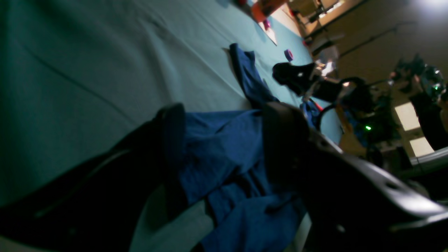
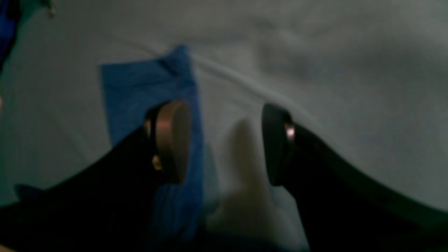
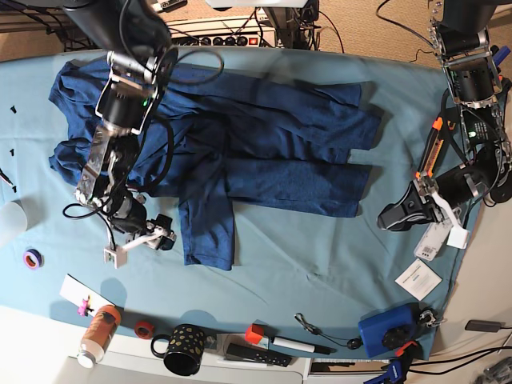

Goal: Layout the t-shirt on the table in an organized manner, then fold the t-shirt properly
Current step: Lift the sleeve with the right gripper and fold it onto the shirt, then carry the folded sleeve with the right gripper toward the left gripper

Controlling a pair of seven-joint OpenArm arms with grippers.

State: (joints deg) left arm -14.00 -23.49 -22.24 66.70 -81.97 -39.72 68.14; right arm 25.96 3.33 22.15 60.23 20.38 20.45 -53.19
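No readable writing anywhere; t-shirt (image 3: 240, 144) spread on table (image 3: 320, 256); left gripper (image 3: 392, 218) part open, right gripper (image 3: 164, 238) part open, both empty.

Beige carpet floor (image 3: 360, 20) (strewn with cables (image 3: 328, 32)) lies beyond the far edge.

No text, label, brand, number or sign can be read in any view; print is borne by a white card (image 3: 418, 279) lying near the left gripper (image 3: 390, 218), but it is too small to be made out
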